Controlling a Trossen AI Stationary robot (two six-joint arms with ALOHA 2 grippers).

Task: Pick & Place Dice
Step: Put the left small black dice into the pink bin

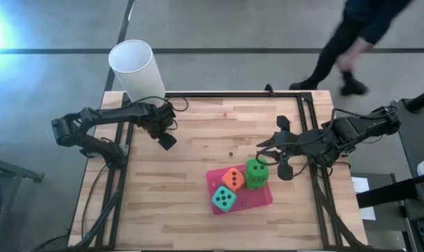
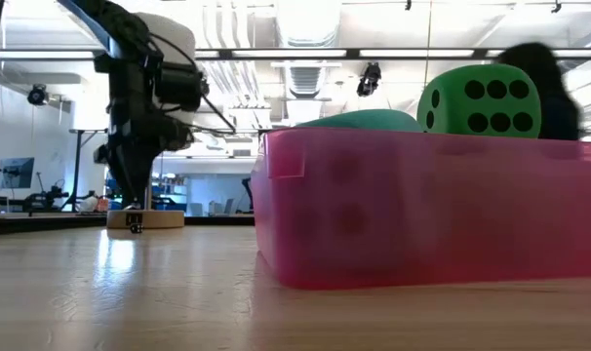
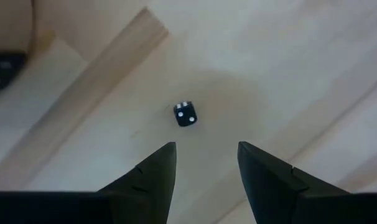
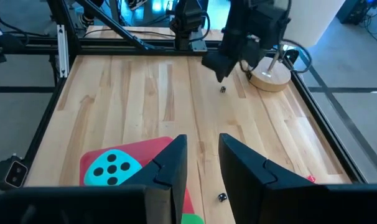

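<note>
You're in a robotics lab, ceiling ducts and strip lights upper frame, metal-framed wooden table, concrete floor.

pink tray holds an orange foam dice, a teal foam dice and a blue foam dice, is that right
Not quite. The shallow pink plastic tray holds an orange foam dice, a teal foam dice and a green foam dice, not a blue one. The high view shows all three.
</note>
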